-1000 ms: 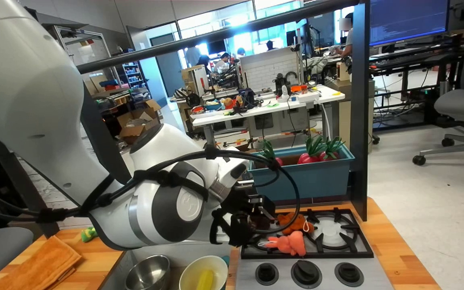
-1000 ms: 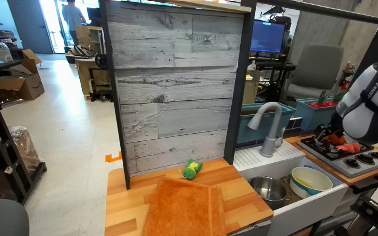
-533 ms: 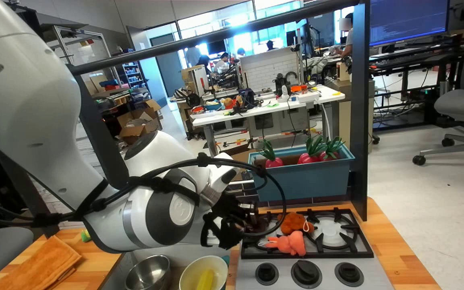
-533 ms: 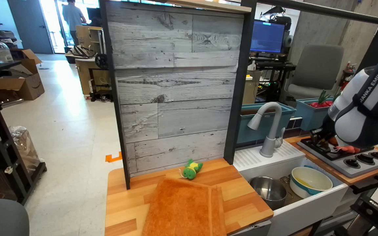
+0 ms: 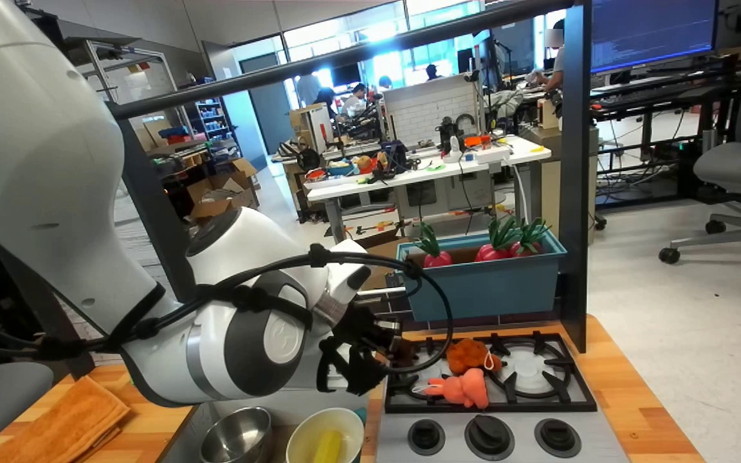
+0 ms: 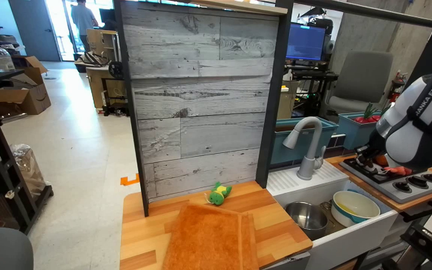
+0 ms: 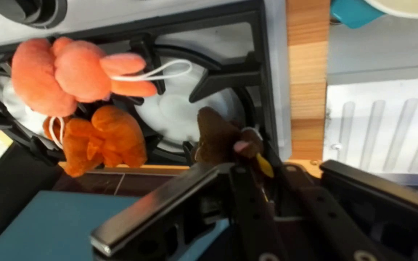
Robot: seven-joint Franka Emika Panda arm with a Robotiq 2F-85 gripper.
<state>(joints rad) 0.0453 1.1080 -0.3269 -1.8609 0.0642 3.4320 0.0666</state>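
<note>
Brown plush toy (image 7: 216,139), its kind hard to tell, is pinched between narrowed black fingers (image 7: 251,203) near the centre of the wrist view, over the stove surface (image 7: 178,103); whether it touches is unclear. Its long axis runs diagonally, a rounded end pointing to the upper left, a yellow-marked end to the lower right. A coral plush rabbit (image 7: 82,70) lies at upper left, ears pointing right, just above an orange plush toy (image 7: 120,136). In an exterior view, a blue planter (image 5: 486,292) of red radishes (image 5: 494,253) stands right of centre.
</note>
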